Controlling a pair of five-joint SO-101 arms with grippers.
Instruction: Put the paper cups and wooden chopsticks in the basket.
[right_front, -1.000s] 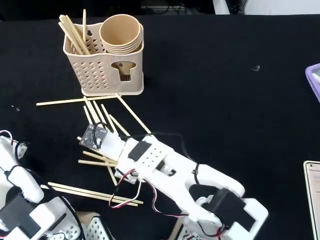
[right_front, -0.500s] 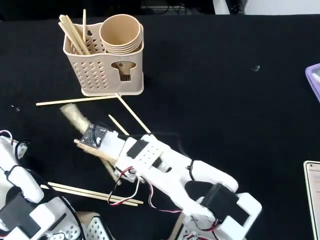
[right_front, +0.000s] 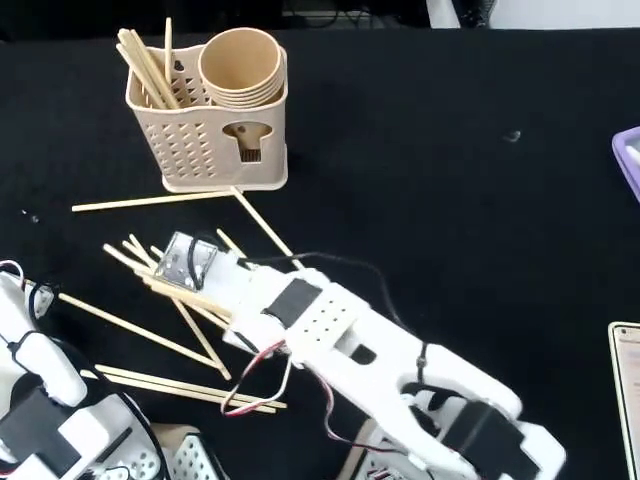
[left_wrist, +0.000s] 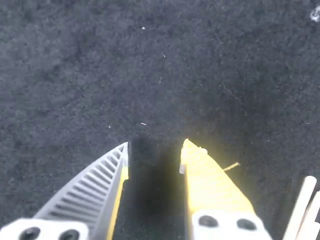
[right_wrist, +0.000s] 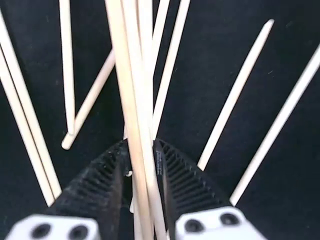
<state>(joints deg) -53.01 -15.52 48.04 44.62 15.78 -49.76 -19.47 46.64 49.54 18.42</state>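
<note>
tapering, pale, slender wooden chopsticks (right_wrist: 135, 100)

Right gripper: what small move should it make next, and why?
Probably a short lift straight up. The right gripper is shut on a bundle of chopsticks among loose chopsticks on the table, and the basket stands farther off with a raised rim.

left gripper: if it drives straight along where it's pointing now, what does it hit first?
Likely the bare black table: the left gripper, open, points at it with nothing between. Wooden chopsticks lie off to one side, outside that line. Height above the table is unclear.
</note>
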